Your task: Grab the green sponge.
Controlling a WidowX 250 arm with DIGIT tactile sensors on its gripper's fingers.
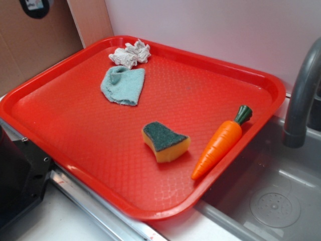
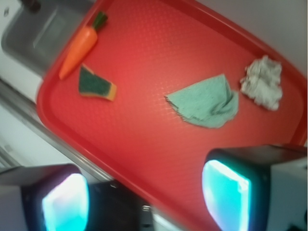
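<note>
Setting: toy kitchen mock-up. Evidence: grey sink basin (image 1: 273,201) with drain, curved grey faucet (image 1: 302,98), red serving tray (image 1: 30,98) on worktop, plastic carrot (image 1: 220,143).

Red tray (image 1: 60,125); dark-green-topped, yellow-orange green sponge (image 1: 165,142); orange carrot (image 1: 219,143); pale teal cloth (image 1: 123,85); seemingly whitish rag (image 1: 130,54).

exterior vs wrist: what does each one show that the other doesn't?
Exterior only: the grey faucet and the sink drain.
Wrist only: both fingers of the end effector, open, hovering over the tray's near edge.
Both: the red tray, green sponge, toy carrot, teal cloth and whitish rag.
</note>
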